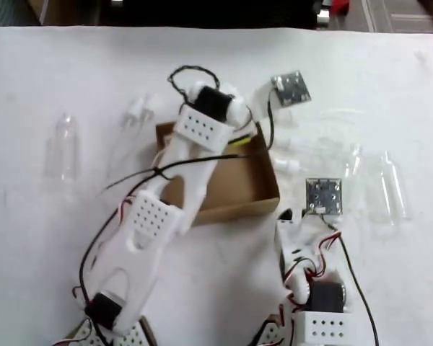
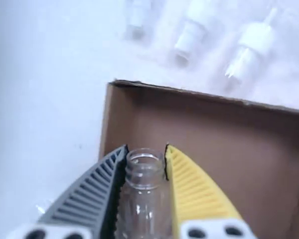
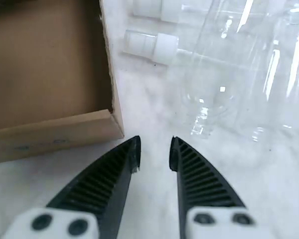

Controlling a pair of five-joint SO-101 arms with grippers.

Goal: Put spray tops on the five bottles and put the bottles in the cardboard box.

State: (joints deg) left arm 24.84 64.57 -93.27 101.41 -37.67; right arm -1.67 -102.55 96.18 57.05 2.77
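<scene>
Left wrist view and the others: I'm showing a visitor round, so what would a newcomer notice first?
The left gripper clamps a clear, topless bottle by its neck over the open cardboard box. The right gripper hangs open above the table beside the box's corner, with more clear bottles and loose white spray tops lying beyond it.

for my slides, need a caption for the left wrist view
Left gripper shut on a capless clear bottle at the cardboard box, spray tops on the table beyond.

My left arm [image 1: 155, 216] is stretched over the cardboard box [image 1: 239, 186]; one clear bottle [image 1: 62, 148] lies left, more bottles [image 1: 390, 189] right.
</scene>
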